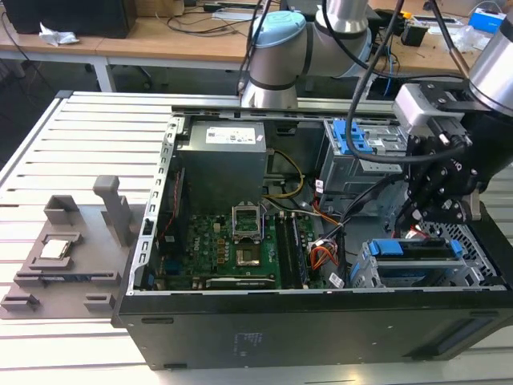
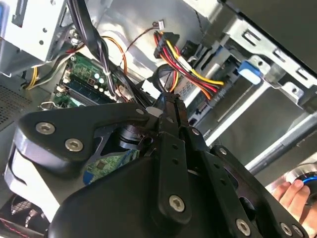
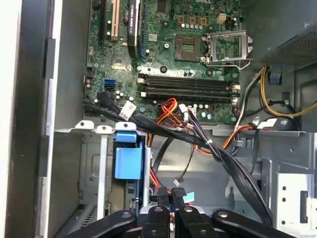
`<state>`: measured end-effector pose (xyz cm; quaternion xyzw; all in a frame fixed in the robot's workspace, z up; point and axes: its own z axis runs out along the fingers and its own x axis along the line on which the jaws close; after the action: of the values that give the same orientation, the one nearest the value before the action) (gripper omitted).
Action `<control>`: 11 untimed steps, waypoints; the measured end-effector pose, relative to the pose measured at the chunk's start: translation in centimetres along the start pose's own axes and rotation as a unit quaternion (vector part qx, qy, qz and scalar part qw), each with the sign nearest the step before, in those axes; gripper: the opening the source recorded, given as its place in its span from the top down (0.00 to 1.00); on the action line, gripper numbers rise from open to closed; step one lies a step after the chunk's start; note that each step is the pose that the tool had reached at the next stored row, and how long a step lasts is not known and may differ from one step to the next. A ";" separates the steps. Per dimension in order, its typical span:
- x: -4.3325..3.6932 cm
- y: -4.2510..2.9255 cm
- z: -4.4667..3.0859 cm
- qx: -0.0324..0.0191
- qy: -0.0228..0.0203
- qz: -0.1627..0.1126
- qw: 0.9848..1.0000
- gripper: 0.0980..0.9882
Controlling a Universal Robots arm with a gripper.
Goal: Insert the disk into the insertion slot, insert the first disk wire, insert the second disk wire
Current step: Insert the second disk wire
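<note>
Fingers (image 3: pixel 171 194) of mine are pressed together on a small black wire connector (image 3: pixel 178 191), inside the open black computer case (image 1: pixel 321 329) near its right end. Just beside them, the blue-framed grey disk (image 1: pixel 417 250) sits in the grey perforated metal insertion slot (image 1: pixel 365 273) at the case's front-right corner.

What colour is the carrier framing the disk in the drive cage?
Bright blue; the disk shows it best in the exterior view.
</note>
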<state>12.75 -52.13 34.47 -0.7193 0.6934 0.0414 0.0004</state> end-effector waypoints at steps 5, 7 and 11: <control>1.62 0.09 -0.51 0.000 -0.002 0.000 1.000 0.95; 2.40 0.12 -0.56 0.000 -0.004 0.000 1.000 0.95; 2.69 -0.03 -0.55 0.000 -0.014 -0.001 1.000 0.95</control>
<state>12.91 -54.84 34.85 -0.7192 0.6928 0.0510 0.0100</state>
